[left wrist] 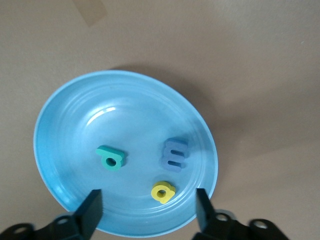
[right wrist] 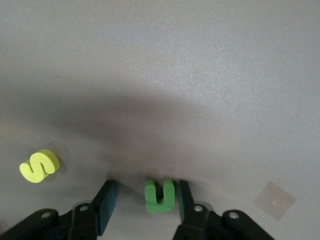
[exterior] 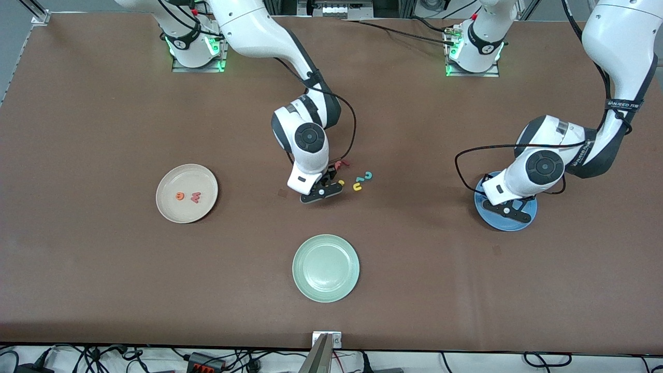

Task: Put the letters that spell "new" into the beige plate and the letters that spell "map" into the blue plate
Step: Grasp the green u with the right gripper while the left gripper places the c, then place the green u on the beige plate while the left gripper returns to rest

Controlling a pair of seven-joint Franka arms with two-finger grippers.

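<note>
The beige plate (exterior: 171, 178) toward the right arm's end holds the orange "e" (exterior: 179, 196) and pinkish-red "w" (exterior: 195, 197). The blue plate (exterior: 497, 221) (left wrist: 60, 115) holds the teal "p" (left wrist: 111, 158), blue "m" (left wrist: 174, 154) and yellow "a" (left wrist: 163, 192). My left gripper (exterior: 510, 207) (left wrist: 147, 210) hangs open low over that plate, the "a" lying loose between its fingers. My right gripper (exterior: 325, 185) (right wrist: 145, 202) is down at the table, open, its fingers either side of the green "n" (right wrist: 159, 195), one close against it and the other a gap away.
A pale green plate (exterior: 326, 268) sits nearest the front camera at mid-table. Beside the right gripper lie a yellow "s" (exterior: 341, 183) (right wrist: 40, 165), a yellow "u" (exterior: 357, 186), a teal hook-shaped letter (exterior: 368, 176) and a red "f" (exterior: 339, 165).
</note>
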